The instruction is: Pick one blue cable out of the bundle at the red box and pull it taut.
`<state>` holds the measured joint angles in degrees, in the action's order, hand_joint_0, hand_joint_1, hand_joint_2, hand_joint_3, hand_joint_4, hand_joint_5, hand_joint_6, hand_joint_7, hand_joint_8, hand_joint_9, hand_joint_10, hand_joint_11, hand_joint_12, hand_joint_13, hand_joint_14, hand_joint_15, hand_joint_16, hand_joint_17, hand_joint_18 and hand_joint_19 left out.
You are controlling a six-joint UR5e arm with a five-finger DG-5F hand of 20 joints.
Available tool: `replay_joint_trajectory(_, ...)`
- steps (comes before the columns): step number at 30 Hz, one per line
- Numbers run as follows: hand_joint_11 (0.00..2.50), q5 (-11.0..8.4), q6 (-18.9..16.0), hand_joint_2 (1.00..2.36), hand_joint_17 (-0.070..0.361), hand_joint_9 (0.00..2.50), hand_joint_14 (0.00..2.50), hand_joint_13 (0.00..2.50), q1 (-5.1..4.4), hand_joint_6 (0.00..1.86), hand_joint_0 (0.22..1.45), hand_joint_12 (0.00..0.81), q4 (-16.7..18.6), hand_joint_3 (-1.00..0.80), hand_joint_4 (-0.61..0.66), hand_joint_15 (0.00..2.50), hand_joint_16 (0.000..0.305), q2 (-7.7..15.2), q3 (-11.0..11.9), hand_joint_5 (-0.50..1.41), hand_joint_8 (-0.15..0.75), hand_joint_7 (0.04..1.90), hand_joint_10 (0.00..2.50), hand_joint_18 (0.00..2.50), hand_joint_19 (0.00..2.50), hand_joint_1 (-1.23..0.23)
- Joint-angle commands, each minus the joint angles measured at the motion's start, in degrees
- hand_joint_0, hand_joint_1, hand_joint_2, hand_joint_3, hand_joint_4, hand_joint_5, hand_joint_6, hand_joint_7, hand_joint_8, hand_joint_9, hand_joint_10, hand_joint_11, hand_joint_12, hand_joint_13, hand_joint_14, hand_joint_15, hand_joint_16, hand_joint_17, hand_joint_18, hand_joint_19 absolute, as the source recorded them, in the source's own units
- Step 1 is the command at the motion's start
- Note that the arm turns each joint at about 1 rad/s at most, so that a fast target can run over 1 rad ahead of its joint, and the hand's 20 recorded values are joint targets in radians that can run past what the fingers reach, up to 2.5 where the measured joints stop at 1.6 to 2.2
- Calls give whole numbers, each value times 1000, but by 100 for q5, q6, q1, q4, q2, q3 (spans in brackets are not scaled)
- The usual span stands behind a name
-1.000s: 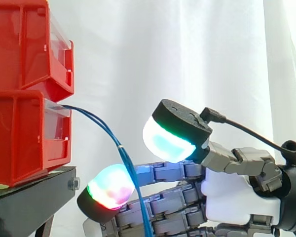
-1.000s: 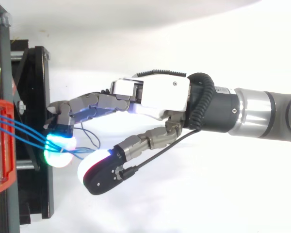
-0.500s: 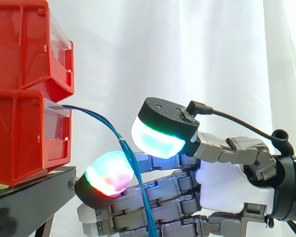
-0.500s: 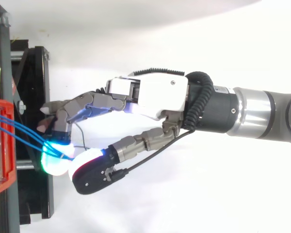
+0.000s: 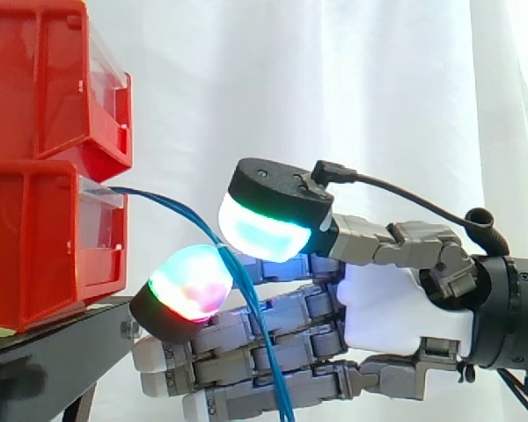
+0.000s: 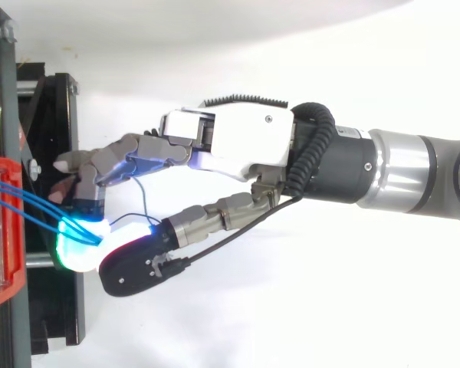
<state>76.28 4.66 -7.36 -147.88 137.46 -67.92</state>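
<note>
Several at once, seemingly, not one: pinches the blue cables point(image 5: 178, 210) between glowing thumb pad point(image 5: 260, 233) and fingertip point(image 5: 189, 283) of the hand point(image 5: 396, 308), just out from the front of the red box point(image 5: 44, 237), strands leaving the box's lower bin and hanging slack below the pinch. Risks hauling the whole bundle taut instead of a single strand if drawn away from the box like this, or letting a thin strand slide off the rounded pads.

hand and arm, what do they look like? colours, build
The hand has a white shell and grey segmented fingers; its thick black-backed pads glow cyan, green and magenta. The arm is silver behind a black collar.
</note>
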Motion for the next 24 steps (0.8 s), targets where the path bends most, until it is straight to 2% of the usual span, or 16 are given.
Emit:
replay_joint_trajectory(1,186,1,0,1017,118,437,3,223,15,905,598,363,-21,-191,119,92,52,0,15,-208,286,808,4,188,69,-689)
replay_joint_trajectory(7,209,89,0,1022,117,448,3,237,33,929,603,361,-21,-102,72,101,52,0,15,-212,289,827,5,216,56,-701)
replay_joint_trajectory(17,293,230,0,1022,116,496,3,280,68,953,633,364,-30,-138,59,115,52,-26,24,-216,295,867,7,267,52,-784)
replay_joint_trajectory(24,309,309,0,1021,116,521,3,293,103,954,649,366,-373,-160,51,119,51,-193,24,-217,298,922,7,282,49,-788)
